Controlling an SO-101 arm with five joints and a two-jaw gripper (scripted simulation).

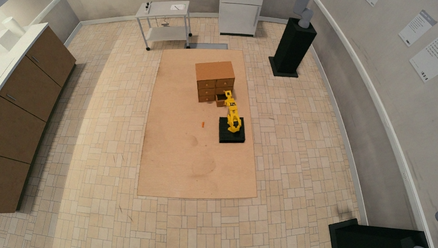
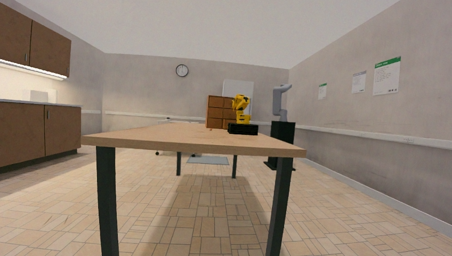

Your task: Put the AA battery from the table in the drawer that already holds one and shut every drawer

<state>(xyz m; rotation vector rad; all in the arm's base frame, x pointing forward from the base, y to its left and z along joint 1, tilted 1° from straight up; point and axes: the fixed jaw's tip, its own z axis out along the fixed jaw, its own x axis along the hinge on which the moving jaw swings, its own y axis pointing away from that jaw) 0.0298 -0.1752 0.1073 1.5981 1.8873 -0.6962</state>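
Observation:
A small orange AA battery (image 1: 202, 124) lies on the wooden table (image 1: 184, 172) (image 2: 190, 141), left of the arm's black base (image 1: 231, 136) (image 2: 242, 129). A brown chest of drawers (image 1: 214, 70) (image 2: 216, 111) stands behind the base. Its bottom right drawer (image 1: 220, 98) is pulled partly out; the other drawers are closed. My yellow gripper (image 1: 227, 94) (image 2: 240, 102) reaches forward over the open drawer's right side, with its fingers narrow. I see nothing between them. The drawer's contents are too small to make out.
The arm's base sits near the table's right edge. Off the table are a white cart (image 1: 164, 19), a white cabinet (image 1: 239, 15), a black pedestal (image 1: 292, 46) with a grey arm, and brown cupboards (image 1: 27, 92) at the left.

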